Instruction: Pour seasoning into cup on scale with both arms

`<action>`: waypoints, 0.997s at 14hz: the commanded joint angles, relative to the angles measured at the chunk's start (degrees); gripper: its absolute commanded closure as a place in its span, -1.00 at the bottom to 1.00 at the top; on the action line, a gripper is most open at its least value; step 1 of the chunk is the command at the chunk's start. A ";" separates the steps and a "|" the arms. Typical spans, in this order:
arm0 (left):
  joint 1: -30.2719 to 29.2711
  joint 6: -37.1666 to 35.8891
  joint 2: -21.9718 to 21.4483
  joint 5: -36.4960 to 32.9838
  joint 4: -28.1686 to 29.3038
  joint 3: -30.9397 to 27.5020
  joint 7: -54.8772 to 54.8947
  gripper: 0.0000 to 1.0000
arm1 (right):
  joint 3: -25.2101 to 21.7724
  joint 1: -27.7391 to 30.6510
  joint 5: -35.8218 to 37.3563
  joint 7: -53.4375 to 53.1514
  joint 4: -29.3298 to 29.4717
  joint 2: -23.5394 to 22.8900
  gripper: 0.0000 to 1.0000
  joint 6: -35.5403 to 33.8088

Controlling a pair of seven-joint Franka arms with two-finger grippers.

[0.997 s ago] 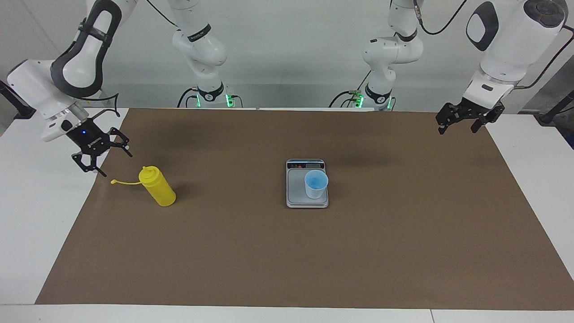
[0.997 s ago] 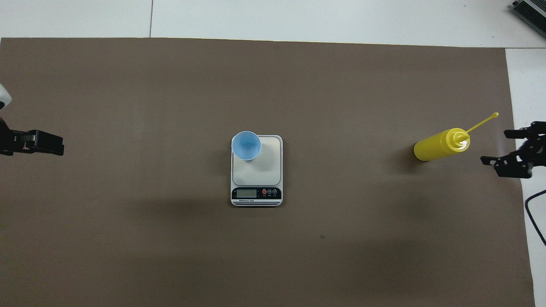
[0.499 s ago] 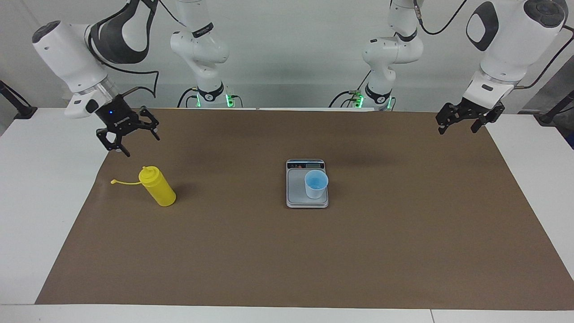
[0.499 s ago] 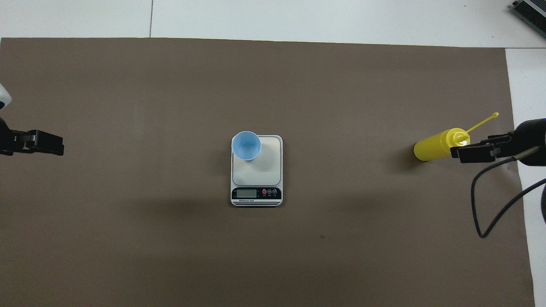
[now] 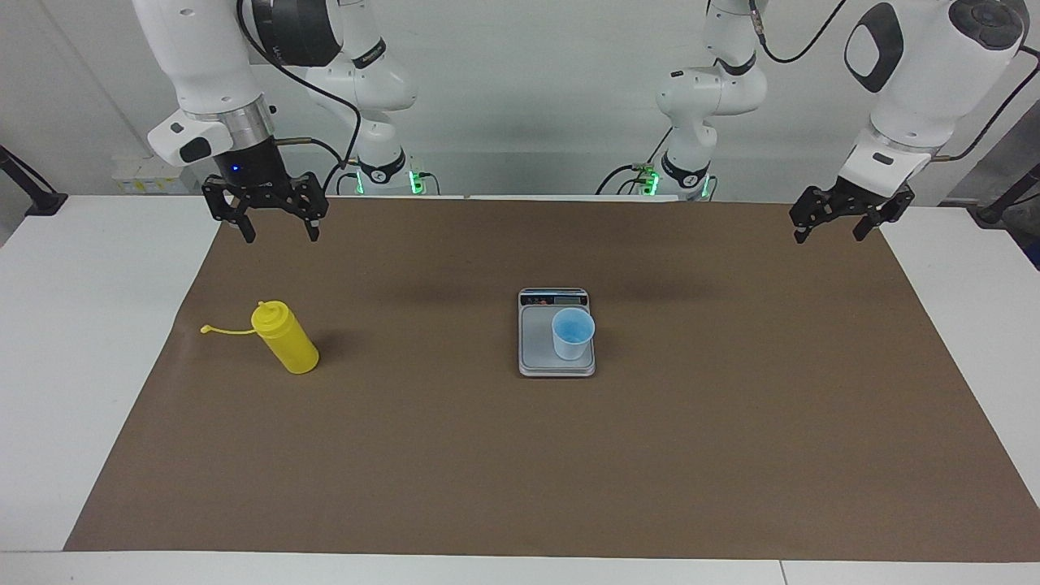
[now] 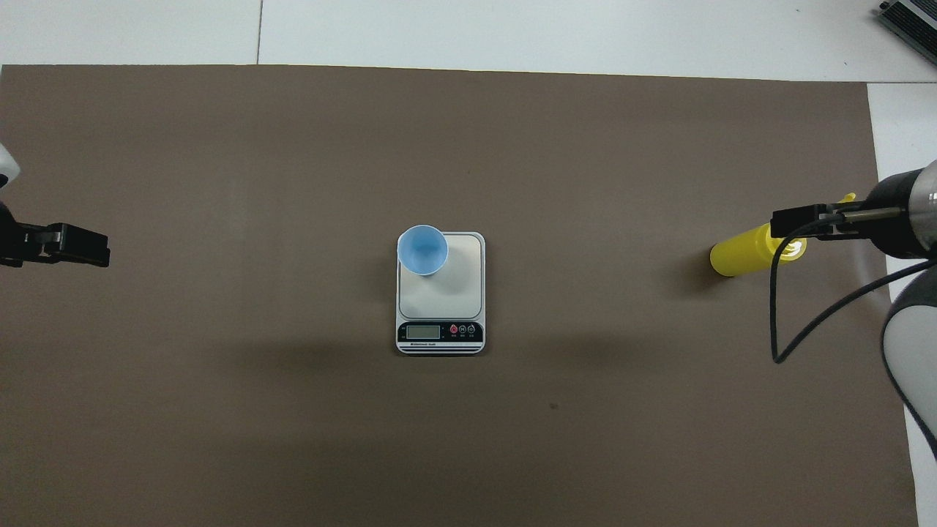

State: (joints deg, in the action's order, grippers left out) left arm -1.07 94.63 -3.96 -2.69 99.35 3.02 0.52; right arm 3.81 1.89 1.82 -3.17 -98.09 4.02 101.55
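My right gripper: jaws wide apart, holding nothing, up over the brown mat.
My left gripper: jaws apart too, empty, waiting over the mat's edge.
Yellow plastic squeeze bottle: stands alone at my right arm's end.
Small light-blue plastic cup: on the flat silver-grey scale, mid-table.
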 commanded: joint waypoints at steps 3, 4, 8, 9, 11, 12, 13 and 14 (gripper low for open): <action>0.01 -0.58 -0.44 0.76 0.41 -0.30 0.27 -1.00 | -0.03 -0.22 0.56 -2.72 8.95 -4.36 -1.00 -6.70; 0.01 -0.58 -0.44 0.76 0.41 -0.30 0.27 -1.00 | -0.03 -0.22 0.73 -2.80 10.10 -4.71 -1.00 -7.58; 0.01 -0.58 -0.44 0.76 0.41 -0.30 0.27 -1.00 | -0.12 0.13 0.55 -2.46 8.45 -4.37 -1.00 -8.82; 0.01 -0.58 -0.44 0.76 0.41 -0.30 0.27 -1.00 | -0.12 0.22 0.47 -2.19 8.09 -4.28 -1.00 -9.08; 0.01 -0.58 -0.44 0.76 0.41 -0.38 0.27 -1.00 | -0.12 0.13 0.29 -2.19 8.00 -4.19 -1.00 -8.91; 0.01 -0.58 -0.44 0.76 0.41 -0.30 0.27 -1.00 | -0.12 0.13 0.20 -2.19 7.83 -4.19 -1.00 -8.82; 0.01 -0.58 -0.44 0.76 0.41 -0.30 0.27 -1.00 | -0.12 0.13 -0.32 -2.28 6.87 -3.76 -1.00 -8.47; 0.01 -0.58 -0.44 0.76 0.41 -0.30 0.27 -1.00 | -0.12 0.13 -1.81 -2.28 6.42 -3.49 -1.00 -8.12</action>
State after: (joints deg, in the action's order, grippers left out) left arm -1.07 94.63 -3.96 -2.69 99.35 3.02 0.52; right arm 3.66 1.84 1.66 -4.74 -90.46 -0.14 93.31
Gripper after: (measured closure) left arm 0.000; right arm 0.000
